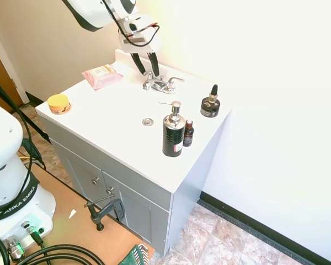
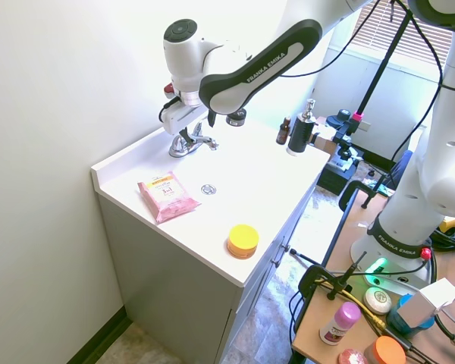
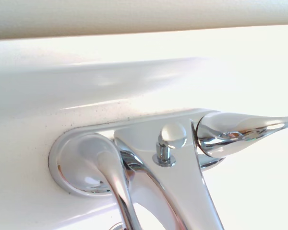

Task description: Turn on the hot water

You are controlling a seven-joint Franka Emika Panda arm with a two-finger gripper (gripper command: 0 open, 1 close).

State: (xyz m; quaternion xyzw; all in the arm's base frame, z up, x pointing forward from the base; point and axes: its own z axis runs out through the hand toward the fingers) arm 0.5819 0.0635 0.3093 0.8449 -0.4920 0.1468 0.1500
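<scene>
Gripper (image 1: 145, 70) first: in the first exterior view we see its two dark fingers spread apart, hanging straight down at the left end of the faucet (image 1: 162, 84), gripping nothing. The hot water lever (image 1: 148, 73) sits between or just beside the fingertips; we cannot tell whether a finger touches it. That lever is at the back of the white worktop (image 1: 110, 105), left of the short spout, and its long axis seems to run away from the back wall, toward the front of the basin, though it is partly hidden. The matching right lever (image 1: 175, 80) points out to the right. We see no water at the spout, so we judge the task not yet done: the approach is made, and the push or pull on the lever is left.

From the second exterior view, the gripper (image 2: 188, 135) hangs over the faucet (image 2: 191, 143) near the wall; the hot water lever is too small here to read its direction.

Up close in the wrist view, the hot water lever (image 3: 113, 179) rises from its round base and runs toward the camera, out of the bottom edge. The right lever (image 3: 240, 132) lies crosswise, tapering away to the side.
</scene>
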